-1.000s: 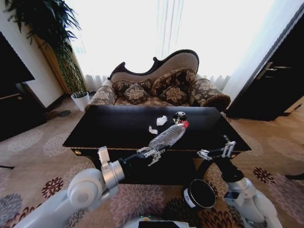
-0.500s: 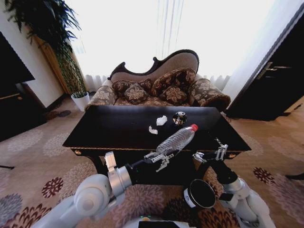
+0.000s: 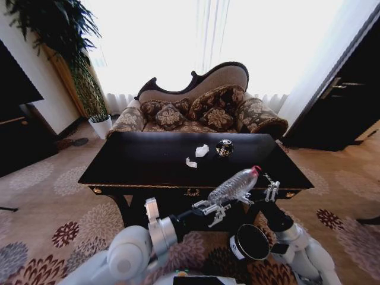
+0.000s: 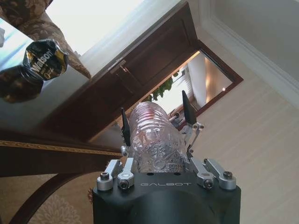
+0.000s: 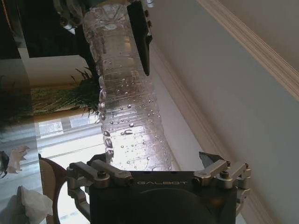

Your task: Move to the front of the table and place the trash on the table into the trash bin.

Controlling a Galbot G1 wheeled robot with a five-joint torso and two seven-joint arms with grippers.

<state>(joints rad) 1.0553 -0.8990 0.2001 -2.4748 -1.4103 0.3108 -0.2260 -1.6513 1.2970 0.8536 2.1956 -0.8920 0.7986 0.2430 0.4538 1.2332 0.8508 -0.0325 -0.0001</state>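
Holding the clear bottle (image 3: 237, 184) by its base, our left gripper (image 3: 215, 210) has both fingers clamped on it, red cap tilted up toward our right gripper (image 3: 266, 191). That right gripper sits just at the cap end, fingers spread wide with the bottle's neck between them, not closed on it. The bottle hangs off the front edge of the table (image 3: 148, 160), above the trash bin (image 3: 249, 242) on the carpet. On the tabletop lie 2 paper wads (image 3: 202, 150) and the dark round piece (image 3: 224, 148).
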